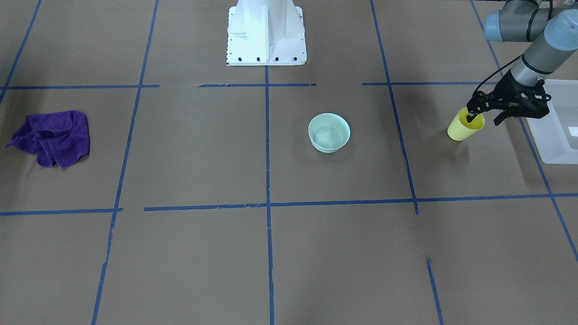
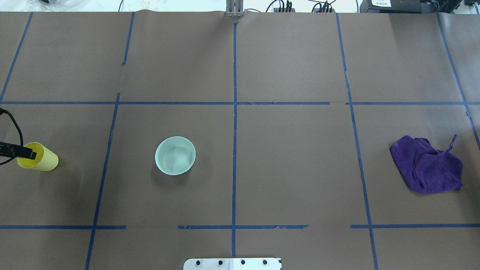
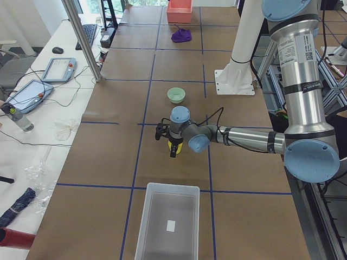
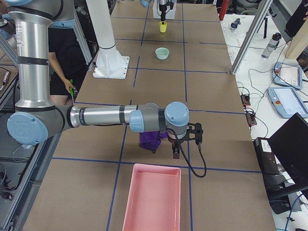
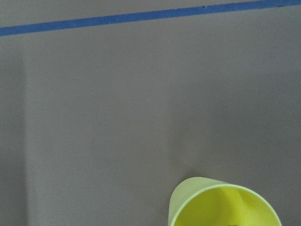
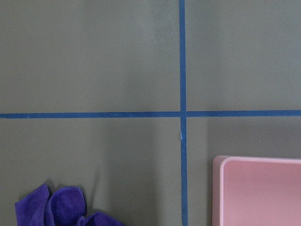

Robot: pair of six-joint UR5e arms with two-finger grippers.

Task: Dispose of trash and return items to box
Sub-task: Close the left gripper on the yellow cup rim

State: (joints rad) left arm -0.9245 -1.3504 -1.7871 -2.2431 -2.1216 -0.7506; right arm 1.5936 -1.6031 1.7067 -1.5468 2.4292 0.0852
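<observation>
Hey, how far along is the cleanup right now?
Nothing put away yet: the clear box and pink tray look empty. In hand: the left end effector straddles the rim of the yellow cup. Left: bowl and purple cloth, both on the table.

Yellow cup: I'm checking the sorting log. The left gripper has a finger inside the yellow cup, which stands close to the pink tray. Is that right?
Not quite. The left gripper does have a finger inside the yellow cup, but the cup stands close to the clear box, not the pink tray, which sits at the table's far end. The exterior left view shows this.
</observation>
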